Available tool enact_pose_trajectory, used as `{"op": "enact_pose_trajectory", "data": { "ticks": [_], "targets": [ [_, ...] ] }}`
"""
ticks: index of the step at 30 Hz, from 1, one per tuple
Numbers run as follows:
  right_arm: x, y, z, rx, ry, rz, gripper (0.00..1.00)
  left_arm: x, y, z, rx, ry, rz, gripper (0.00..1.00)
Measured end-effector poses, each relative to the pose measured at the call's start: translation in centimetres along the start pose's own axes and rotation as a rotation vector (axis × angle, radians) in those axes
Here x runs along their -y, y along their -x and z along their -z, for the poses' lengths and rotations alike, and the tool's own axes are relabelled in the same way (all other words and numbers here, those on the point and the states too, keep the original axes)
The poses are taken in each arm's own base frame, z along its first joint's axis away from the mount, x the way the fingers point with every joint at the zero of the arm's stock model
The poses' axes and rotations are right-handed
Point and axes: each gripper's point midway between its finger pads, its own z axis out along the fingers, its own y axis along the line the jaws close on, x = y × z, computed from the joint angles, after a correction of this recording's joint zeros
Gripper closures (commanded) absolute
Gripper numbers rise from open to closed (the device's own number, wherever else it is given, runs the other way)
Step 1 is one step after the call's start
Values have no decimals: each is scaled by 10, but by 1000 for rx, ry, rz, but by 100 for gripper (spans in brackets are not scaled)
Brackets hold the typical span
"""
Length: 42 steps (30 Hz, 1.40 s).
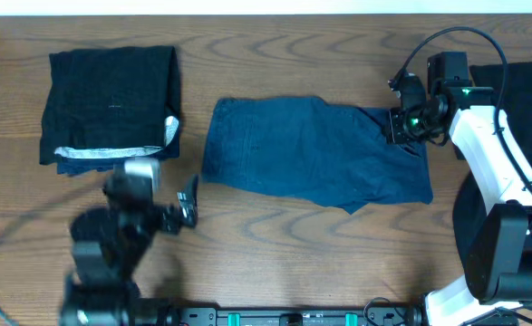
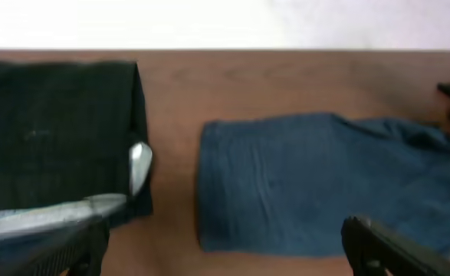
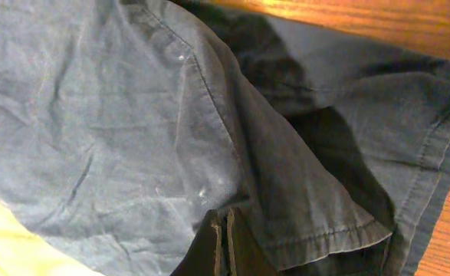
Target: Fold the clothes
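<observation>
The navy-blue shorts [image 1: 311, 154] lie spread across the middle of the wooden surface [image 1: 275, 54]. They run lengthwise from left to right, and their left edge is straight and tidy. Their right end is rumpled, with a tongue of cloth drawn up towards the right hand [image 1: 403, 125].

That hand sits on the white right arm [image 1: 497, 154] and is over the upper right corner of the shorts. In the right wrist view its two fingers [image 3: 236, 249] are pressed together, pinching a raised ridge of the blue cloth. A loose fold beside them casts a dark shadow, and the stitched hem [image 3: 431, 169] curves down the right side of that view. Bare wood shows beyond the hem.

A folded black garment [image 1: 111, 95] lies at the far left of the surface, well apart from the shorts. A silvery-white edge [image 1: 107, 151] runs along its near side and turns up at the right corner.

Another black garment [image 1: 524, 81] lies at the far right edge, partly hidden behind the right arm.

The black left arm [image 1: 111, 244] reaches in from the near left. The left hand [image 1: 188, 201] is spread wide and holds nothing. It hangs above bare wood, near the lower left corner of the shorts and just below the folded black garment. In the left wrist view its fingers [image 2: 385, 247] show only as blurred dark shapes at the bottom corners. The folded garment and the left half of the shorts lie ahead of them.
</observation>
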Motion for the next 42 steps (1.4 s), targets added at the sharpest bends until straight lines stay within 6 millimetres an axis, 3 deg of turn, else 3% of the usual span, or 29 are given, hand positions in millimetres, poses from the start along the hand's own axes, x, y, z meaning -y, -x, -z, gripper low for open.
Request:
{"op": "enact_pose_trajectory", "data": {
  "ticks": [4, 6, 11, 14, 16, 19, 31, 38, 42],
  "targets": [
    [0, 1, 0, 3, -1, 1, 99, -4, 26, -24, -248, 6, 54, 2],
    [0, 1, 0, 3, -1, 1, 98, -9, 29, -42, -391, 8, 83, 2],
    [1, 1, 0, 5, -3, 2, 98, -27, 43, -118, -565, 7, 135, 2],
    [1, 1, 0, 6, -6, 2, 98, -37, 38, -157, -590, 8, 161, 5],
    [1, 2, 0, 6, -7, 2, 98, -40, 27, -178, -608, -6, 184, 21],
    [2, 2, 0, 8, -9, 3, 98, -37, 9, -203, -641, -58, 217, 21],
    [2, 4, 0, 15, -11, 5, 98, -27, -59, -274, -745, -170, 402, 21],
    [2, 4, 0, 15, -11, 5, 98, -11, -63, -297, -706, -201, 369, 21],
    [2, 4, 0, 15, -11, 5, 98, -13, -62, -302, -692, -168, 348, 21]
  ]
}}
